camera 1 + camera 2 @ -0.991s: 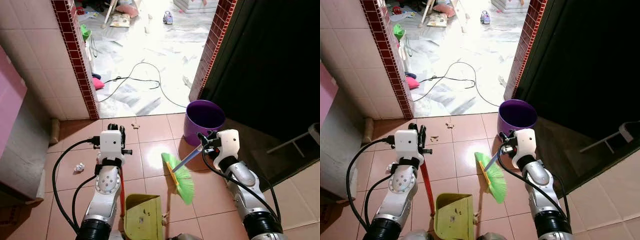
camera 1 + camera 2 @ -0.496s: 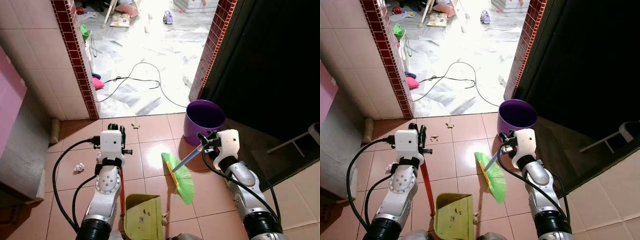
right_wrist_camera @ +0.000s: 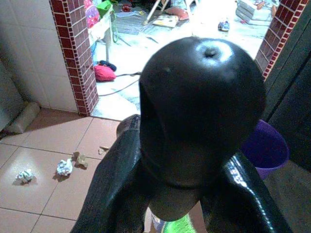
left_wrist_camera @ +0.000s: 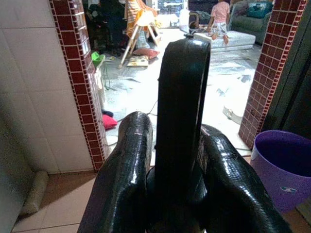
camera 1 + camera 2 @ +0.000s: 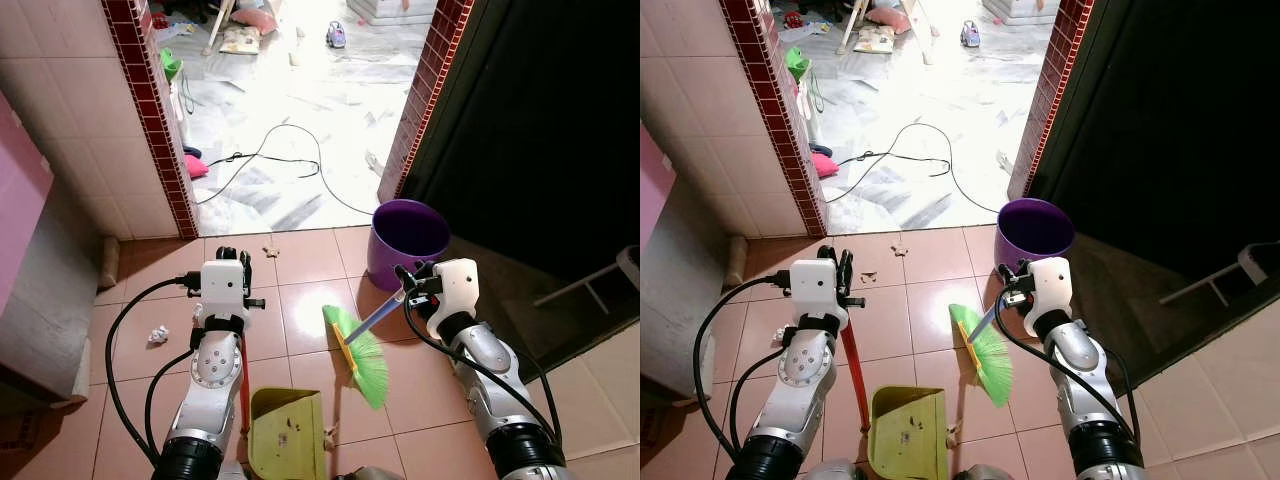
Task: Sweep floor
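A broom with a green bristle head (image 5: 362,355) rests on the pink tiles, its handle slanting up into my right gripper (image 5: 405,280), which is shut on it. The right wrist view has the handle's black rounded end (image 3: 201,107) between the fingers (image 3: 116,184). My left gripper (image 5: 229,258) is shut on the top of the dustpan's red handle (image 5: 243,385); its black loop (image 4: 181,97) stands between the fingers (image 4: 124,170). The yellow-green dustpan (image 5: 287,432) sits on the floor below, left of the broom, with small crumbs in it.
A purple bucket (image 5: 408,235) stands by the doorway, just beyond the right gripper. Crumpled paper (image 5: 158,335) and small scraps (image 5: 269,251) lie on the tiles. A black cable (image 5: 290,160) runs over the marble floor beyond. A dark door (image 5: 540,130) is at the right.
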You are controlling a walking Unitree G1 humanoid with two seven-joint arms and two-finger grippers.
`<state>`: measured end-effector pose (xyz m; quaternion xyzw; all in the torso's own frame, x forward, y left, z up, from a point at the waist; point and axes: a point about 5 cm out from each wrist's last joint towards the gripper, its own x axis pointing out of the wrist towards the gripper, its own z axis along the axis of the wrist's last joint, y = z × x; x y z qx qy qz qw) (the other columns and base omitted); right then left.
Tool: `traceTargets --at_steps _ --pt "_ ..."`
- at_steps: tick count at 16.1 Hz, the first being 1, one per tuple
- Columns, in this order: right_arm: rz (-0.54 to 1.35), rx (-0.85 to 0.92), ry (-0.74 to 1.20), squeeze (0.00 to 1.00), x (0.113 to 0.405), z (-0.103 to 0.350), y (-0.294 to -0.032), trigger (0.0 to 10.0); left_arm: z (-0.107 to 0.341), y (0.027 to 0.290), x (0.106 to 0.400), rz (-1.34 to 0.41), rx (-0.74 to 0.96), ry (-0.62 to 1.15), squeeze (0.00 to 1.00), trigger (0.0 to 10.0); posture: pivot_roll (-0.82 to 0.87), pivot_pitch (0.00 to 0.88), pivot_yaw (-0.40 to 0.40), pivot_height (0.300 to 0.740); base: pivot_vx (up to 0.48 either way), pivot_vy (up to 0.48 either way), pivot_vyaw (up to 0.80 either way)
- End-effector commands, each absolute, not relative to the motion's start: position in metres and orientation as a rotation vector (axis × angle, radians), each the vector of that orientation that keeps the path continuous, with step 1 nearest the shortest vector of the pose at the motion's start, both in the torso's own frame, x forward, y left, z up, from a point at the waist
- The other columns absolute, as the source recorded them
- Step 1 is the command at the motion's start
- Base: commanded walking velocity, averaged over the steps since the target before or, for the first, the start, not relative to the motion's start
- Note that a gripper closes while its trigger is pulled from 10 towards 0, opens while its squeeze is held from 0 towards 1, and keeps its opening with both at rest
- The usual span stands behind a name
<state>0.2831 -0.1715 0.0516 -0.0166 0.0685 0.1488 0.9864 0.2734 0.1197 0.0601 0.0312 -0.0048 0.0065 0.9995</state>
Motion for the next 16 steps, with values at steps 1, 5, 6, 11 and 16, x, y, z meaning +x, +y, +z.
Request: traceTargets --at_steps 1,5,6,11,16 --pt "0.292 -0.043 0.202 0.0 0.2778 0.0422 -0.1762 10.0 0.0343 0.1158 0.2628 0.003 0.064 0.133 0.0 10.0 -0.12 0.037 -0.097 0.74 0.0 0.0 0.0" --pt "0.294 -0.043 0.203 0.0 0.2776 0.0421 -0.1761 10.0 0.0344 0.116 0.2629 0.004 0.064 0.133 0.0 10.0 -0.12 0.039 -0.099 0.74 0.0 0.0 0.0" --pt "0.294 -0.043 0.203 0.0 0.2775 0.042 -0.176 10.0 0.0345 0.1162 0.2629 0.005 0.064 0.132 0.0 10.0 -0.12 0.04 -0.098 0.74 0.0 0.0 0.0" --pt "0.293 -0.043 0.205 0.0 0.2769 0.0417 -0.1761 10.0 0.034 0.1164 0.2623 0.005 0.063 0.135 0.0 10.0 -0.12 0.041 -0.094 0.74 0.0 0.0 0.0" --pt "0.294 -0.042 0.206 0.0 0.2767 0.0416 -0.1759 10.0 0.034 0.1163 0.2623 0.001 0.065 0.136 0.0 10.0 -0.12 0.041 -0.096 0.74 0.0 0.0 0.0"
